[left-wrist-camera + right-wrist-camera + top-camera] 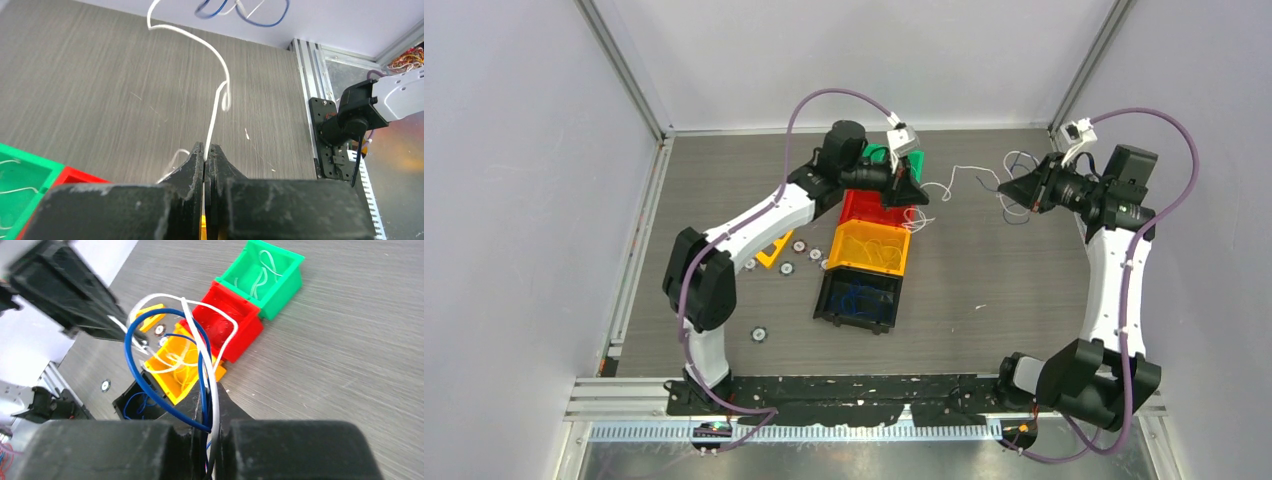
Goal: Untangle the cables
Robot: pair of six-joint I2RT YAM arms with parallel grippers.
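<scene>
Left wrist view is showing the left tool pinching together on one white cable, which is curling upward above the table. Right tool is clamping a bundle of blue and white cables, holding it in the air away from the green bin, red bin and yellow bin

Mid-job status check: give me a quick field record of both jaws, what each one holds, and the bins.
left jaws: shut on white cable
right jaws: shut on blue and white bundle
link: the white cable runs from the left jaws toward the bundle
green bin: white strands inside
yellow bin: pale strands inside
black bin: blue strands inside
red bin: contents unclear
</scene>
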